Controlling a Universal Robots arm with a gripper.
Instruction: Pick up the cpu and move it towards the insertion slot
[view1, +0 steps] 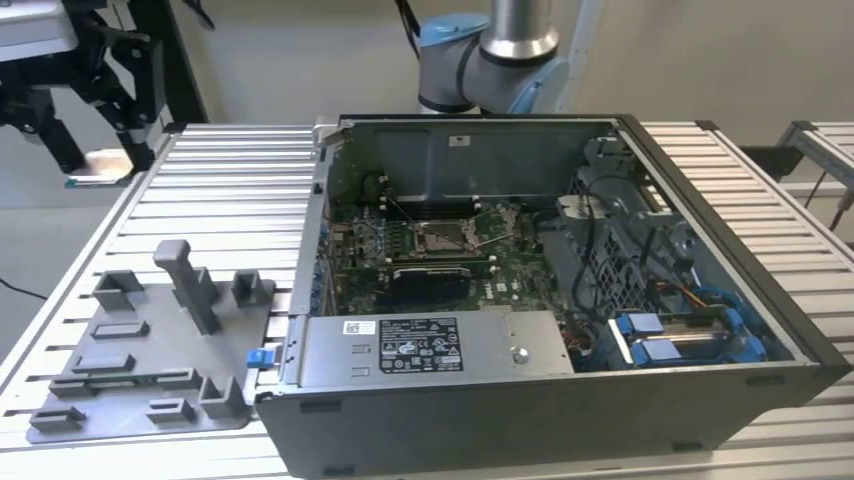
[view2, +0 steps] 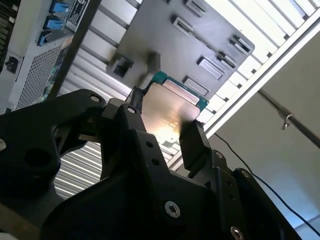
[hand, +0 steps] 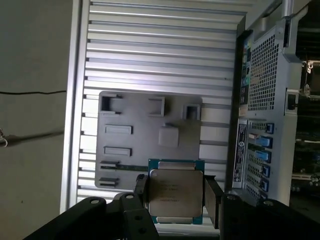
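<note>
Holding the cpu (hand: 175, 197) clamped between its two black fingers (hand: 141, 195), the claw (hand: 176, 194) hangs in the air outside the computer case (view1: 534, 420). It is off to the exterior view's left of the case and above the slatted bench (view1: 227, 190). In both wrist views the chip's silvery top faces the cameras, pinched on two opposite edges. The grey fixture tray (hand: 145, 125) lies on the bench just beside the case, well below the chip. The pick-up looks done, as the chip hangs clear of the tray. The carry appears to have most of its way left. The insertion slot (view1: 447, 236), a metal-framed square socket on the green board inside the case, sits well apart from the claw.
</note>
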